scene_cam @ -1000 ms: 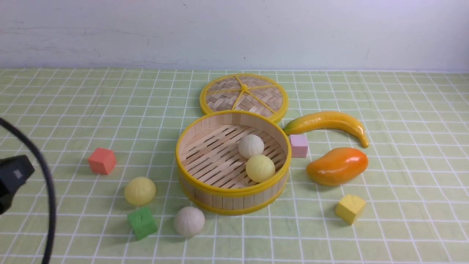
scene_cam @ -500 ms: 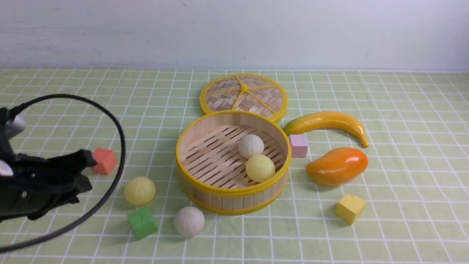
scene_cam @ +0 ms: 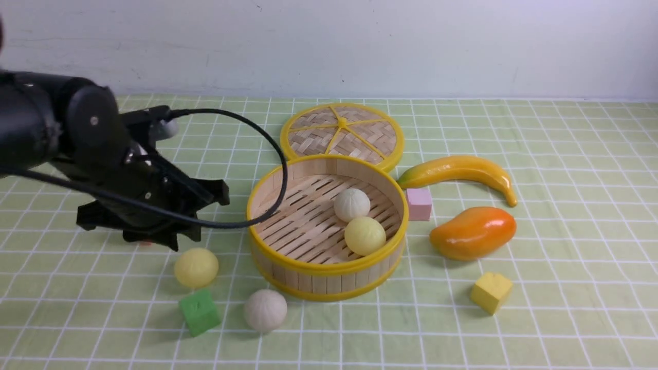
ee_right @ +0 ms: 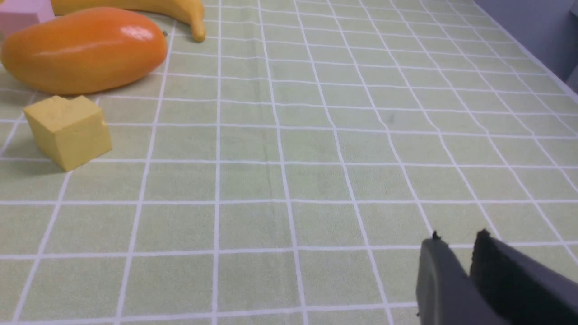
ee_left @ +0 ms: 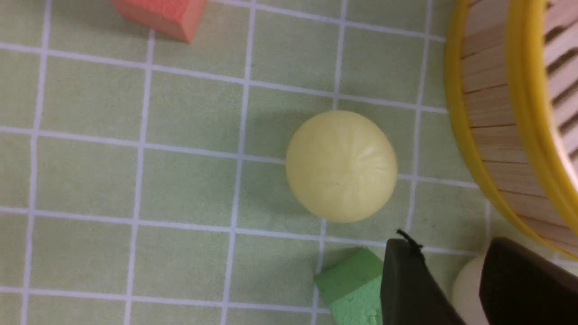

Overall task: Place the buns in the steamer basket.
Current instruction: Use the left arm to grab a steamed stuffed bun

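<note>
resting pale yellow, round bun (scene_cam: 196,267)

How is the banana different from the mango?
The banana is long, slim and curved, while the mango is short and plump. The banana is yellow with a green end; the mango is orange, turning redder at one end. The banana lies farther from the robot than the mango. Both are glossy and lie on the checked cloth.

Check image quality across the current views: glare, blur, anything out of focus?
Front: glare on the mango and banana, buns in the basket crisp; left wrist: gripper soft, dark, near rim blurred; right wrist: gripper soft, glare on the mango.
</note>
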You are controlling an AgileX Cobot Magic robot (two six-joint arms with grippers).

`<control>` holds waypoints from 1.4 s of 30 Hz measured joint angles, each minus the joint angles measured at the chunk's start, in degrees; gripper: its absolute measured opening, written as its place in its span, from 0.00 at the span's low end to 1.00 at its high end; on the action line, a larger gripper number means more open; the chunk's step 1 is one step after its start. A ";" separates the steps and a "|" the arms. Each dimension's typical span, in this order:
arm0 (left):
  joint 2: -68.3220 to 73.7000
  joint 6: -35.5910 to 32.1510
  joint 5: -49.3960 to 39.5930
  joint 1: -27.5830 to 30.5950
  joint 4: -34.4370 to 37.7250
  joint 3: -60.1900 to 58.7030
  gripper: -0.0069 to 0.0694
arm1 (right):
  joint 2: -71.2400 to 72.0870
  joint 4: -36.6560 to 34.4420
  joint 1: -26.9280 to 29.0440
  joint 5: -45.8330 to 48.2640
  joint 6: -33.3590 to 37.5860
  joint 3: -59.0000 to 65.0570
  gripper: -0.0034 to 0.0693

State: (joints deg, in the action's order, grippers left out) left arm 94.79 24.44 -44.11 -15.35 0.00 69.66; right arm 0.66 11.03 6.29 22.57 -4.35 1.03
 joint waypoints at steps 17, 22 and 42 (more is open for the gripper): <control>13.64 3.76 -1.31 0.00 -4.33 6.36 0.40 | 0.00 0.00 0.00 0.00 0.00 0.00 0.22; 13.95 3.77 1.61 0.00 -4.47 6.36 0.39 | 0.00 0.00 0.00 0.00 0.00 0.00 0.22; 10.13 2.41 -4.32 0.06 -4.78 6.54 0.07 | 0.00 0.00 0.00 0.00 -0.35 0.00 0.26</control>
State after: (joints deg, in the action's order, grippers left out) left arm 104.92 26.85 -48.42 -15.29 -4.78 76.20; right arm 0.66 11.03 6.29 22.57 -4.70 1.03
